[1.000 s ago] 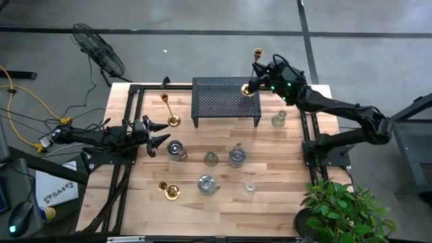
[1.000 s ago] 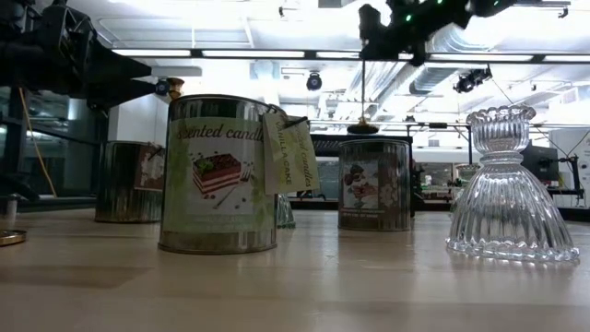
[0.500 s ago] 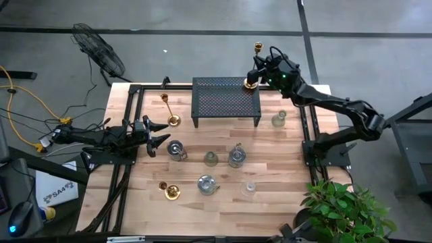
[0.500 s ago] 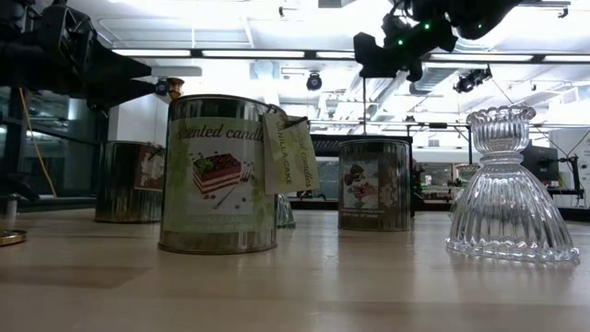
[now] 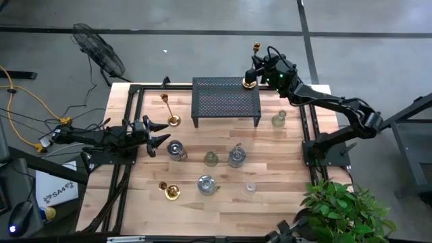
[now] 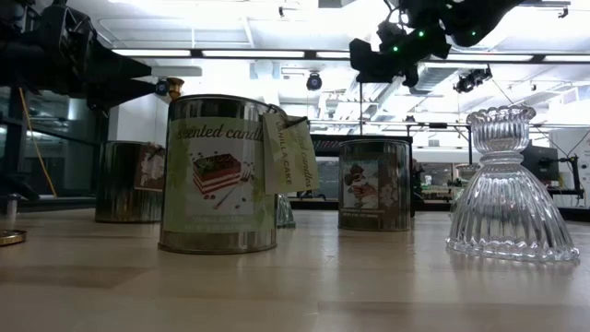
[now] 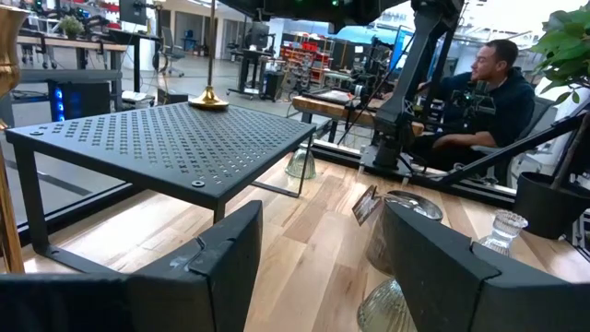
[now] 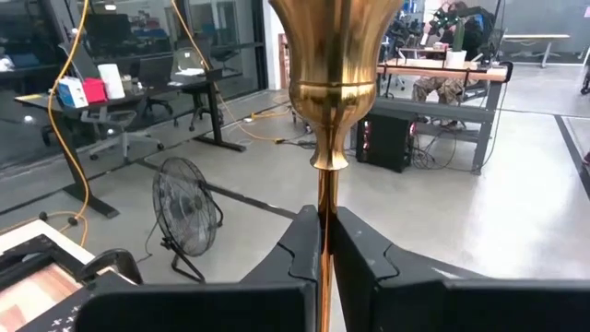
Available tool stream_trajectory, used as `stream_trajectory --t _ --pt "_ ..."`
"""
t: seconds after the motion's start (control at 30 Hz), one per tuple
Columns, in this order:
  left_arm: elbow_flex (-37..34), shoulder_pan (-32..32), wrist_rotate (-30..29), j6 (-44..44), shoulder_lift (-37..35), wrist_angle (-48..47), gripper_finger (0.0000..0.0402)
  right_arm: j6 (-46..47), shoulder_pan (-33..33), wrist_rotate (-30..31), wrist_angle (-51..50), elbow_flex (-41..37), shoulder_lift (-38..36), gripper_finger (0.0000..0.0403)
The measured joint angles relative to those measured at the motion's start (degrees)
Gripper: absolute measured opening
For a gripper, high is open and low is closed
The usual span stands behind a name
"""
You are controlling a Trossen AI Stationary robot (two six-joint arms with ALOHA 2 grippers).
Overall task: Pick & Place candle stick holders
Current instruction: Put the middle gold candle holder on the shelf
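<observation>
Wooden planks made up the table [image 5: 223, 196], the biggest thing in view, with the black mesh stand [image 5: 226, 101] at its far side. The left arm waited at the table's left edge, the left gripper [image 5: 156, 133] with its fingers spread wide and holding nothing.

The right gripper [image 5: 260, 67] was at the stand's far right corner, its fingers clamped tight on the thin stem of a brass candle stick holder [image 5: 251, 82], whose round base sat on or just above the mesh at that corner; which of the two could not be told. A second brass holder [image 5: 171, 116] stood on the table just left of the stand, and a third [image 5: 169, 192] stood near the front left. Short glass holders were scattered over the middle, one [image 5: 279, 120] just right of the stand and another [image 6: 513, 189] close to the low camera.

My judgement: the held holder was tall and narrow, with its base close to the stand's edge. If it were let go tilted or partly off the mesh, it could topple onto the glass holder below. A grip that high on a slim stem could also let it swing.

A candle tin [image 6: 219, 173] read "Scented candle"; its hanging tag was not clearly legible.
</observation>
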Motion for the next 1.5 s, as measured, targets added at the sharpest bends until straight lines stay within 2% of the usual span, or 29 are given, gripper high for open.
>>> stream_trajectory --t 0.47,0.6,1.0,1.3,1.5 --pt "0.0 0.0 0.0 0.0 0.0 0.0 0.0218 0.3 -0.3 0.0 -0.7 0.1 0.5 0.0005" --pt "0.0 0.0 0.0 0.0 0.0 0.0 0.0218 0.3 -0.3 -0.1 -1.0 0.1 0.5 0.0017" --pt "0.0 0.0 0.0 0.0 0.0 0.0 0.0218 0.3 -0.3 0.5 -5.1 -0.1 0.5 0.0083" --pt "0.0 0.0 0.0 0.0 0.0 0.0 0.0218 2.4 -0.3 2.0 -12.1 -0.1 -4.8 0.0177" --pt "0.0 0.0 0.0 0.0 0.0 0.0 0.0218 3.4 -0.1 -2.0 -19.5 -0.1 -9.5 0.0223"
